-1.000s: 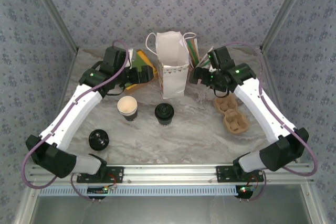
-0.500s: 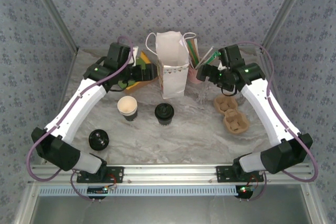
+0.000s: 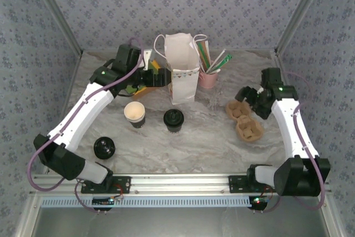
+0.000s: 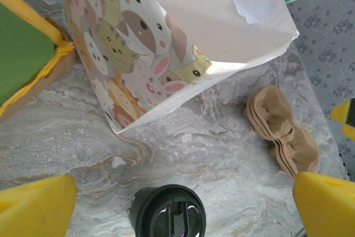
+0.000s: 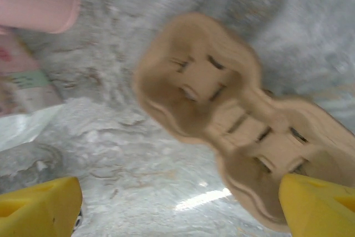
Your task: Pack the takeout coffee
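Two sets of fingers stand wide open and empty over a marbled counter [image 3: 194, 148], where the takeout coffee [image 3: 173, 119] stands upright near the middle, its round black lid on. The dark cup sits just in front of a white paper bag [image 3: 182, 73], on the side toward the arm bases. A lidless cup [image 3: 134, 114] stands close on its left without touching it. A loose black lid [image 3: 104, 147] lies farther left, well apart, toward the near edge.

The yellow-tipped left fingers [image 4: 36, 206] are spread to the far corners of the left wrist view and grip nothing. Between them, at the bottom edge of that view, the coffee's lid shows from above, with the bag's cartoon-animal side rising behind it. From overhead, the left arm's end is just beside the bag's left side, over a green-and-yellow box [image 3: 141, 81] at the back left.

The right fingers [image 5: 39, 203] are parted just as widely and hold nothing. They hang over a cardboard cup carrier [image 3: 244, 119] that lies flat on the counter's right side, well apart from the coffee. A pink cup [image 3: 208, 79] holding straws stands just right of the bag.
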Available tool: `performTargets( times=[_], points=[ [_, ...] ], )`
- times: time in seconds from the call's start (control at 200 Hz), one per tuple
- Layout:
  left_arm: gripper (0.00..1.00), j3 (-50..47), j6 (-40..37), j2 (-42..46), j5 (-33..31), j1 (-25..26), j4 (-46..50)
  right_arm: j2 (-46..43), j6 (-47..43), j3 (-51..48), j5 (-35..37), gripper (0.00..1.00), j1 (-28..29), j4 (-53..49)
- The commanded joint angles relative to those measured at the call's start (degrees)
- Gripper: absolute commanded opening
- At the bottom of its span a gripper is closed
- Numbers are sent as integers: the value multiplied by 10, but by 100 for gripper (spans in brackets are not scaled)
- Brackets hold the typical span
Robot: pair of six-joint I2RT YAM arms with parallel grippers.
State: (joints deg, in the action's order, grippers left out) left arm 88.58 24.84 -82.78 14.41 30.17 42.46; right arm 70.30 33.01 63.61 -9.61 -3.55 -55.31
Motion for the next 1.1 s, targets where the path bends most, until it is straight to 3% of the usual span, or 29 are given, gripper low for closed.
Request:
performTargets(
  times=[0.0, 0.12, 0.395, 0.66, 0.82, 1.094],
  points=[
    [100, 21, -12, -12, 18, 9, 7, 5, -5, -53, -38, 94, -53, 2],
    [100, 27, -16, -16, 17, 16, 17, 8, -23, -99, -38, 94, -108, 39],
    [100, 24, -19, -17, 26, 33, 29, 46, -56, -138, -59, 96, -160, 85],
    [100, 24, -20, -20, 24, 45, 31, 59, -87, -119, -26, 97, -163, 88],
    [100, 27, -19, -23, 29, 46, 31, 90, -90, -123, -80, 95, -164, 109],
    [100, 25, -15, -28, 29, 51, 37, 79, -56, -154, -110, 92, -93, 120]
  ],
)
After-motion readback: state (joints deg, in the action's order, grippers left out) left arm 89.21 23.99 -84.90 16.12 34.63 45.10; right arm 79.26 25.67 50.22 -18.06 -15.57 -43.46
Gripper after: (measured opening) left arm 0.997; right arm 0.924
